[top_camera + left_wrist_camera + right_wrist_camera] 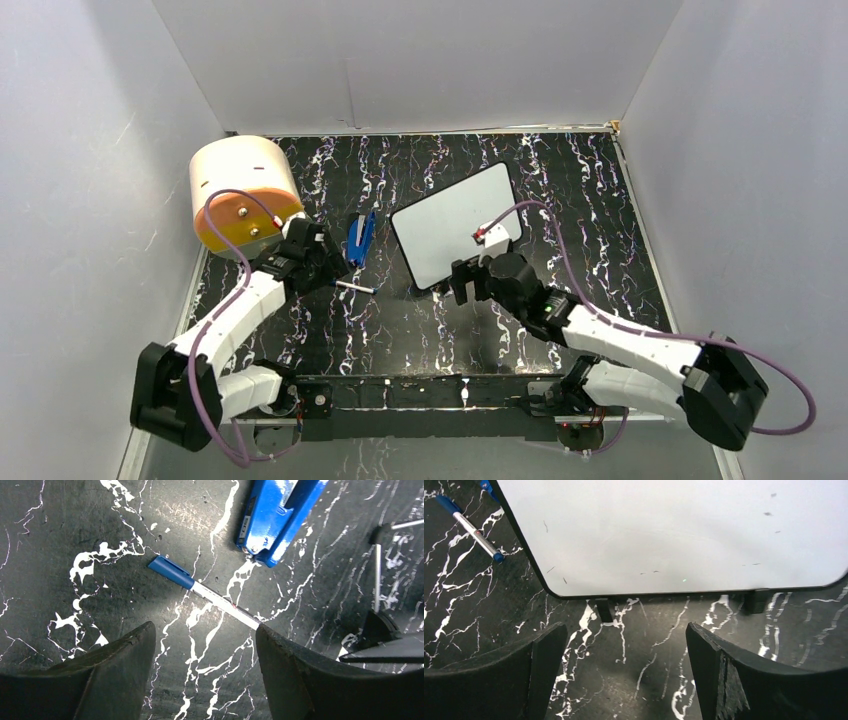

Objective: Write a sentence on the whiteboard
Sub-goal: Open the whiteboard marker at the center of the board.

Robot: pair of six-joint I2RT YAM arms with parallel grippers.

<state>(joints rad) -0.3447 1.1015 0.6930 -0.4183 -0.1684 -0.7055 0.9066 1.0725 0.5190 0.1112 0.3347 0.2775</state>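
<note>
1. The whiteboard [455,225] lies on the black marbled table [600,220], a little right of centre. It is turned so that its long sides run at a slant. Its face is white, with only a few small dark specks.
2. A thin black frame with rounded corners runs round it. In the right wrist view the near long edge stands clear of the table on small black feet [605,610].
3. Bare table lies to the board's right and beyond it, up to the white walls. More open table lies between its near edge and the arm bases.
4. The right gripper [462,282] sits at the board's near-left corner. Its jaws are spread wide with nothing between them. The board's edge lies just ahead of the fingertips and apart from them.
5. A marker [355,287] with a blue cap lies flat on the table left of the board, between the two grippers.
6. The left gripper [330,272] hangs over the marker's left end with its jaws parted and gripping nothing. In its own view the white barrel runs up to one fingertip [300,680]; whether they touch cannot be told.
7. A blue stapler-like tool [361,237] lies just beyond the marker.
8. A round cream-and-orange drum [245,195] stands at the far left, behind the left arm.
</note>
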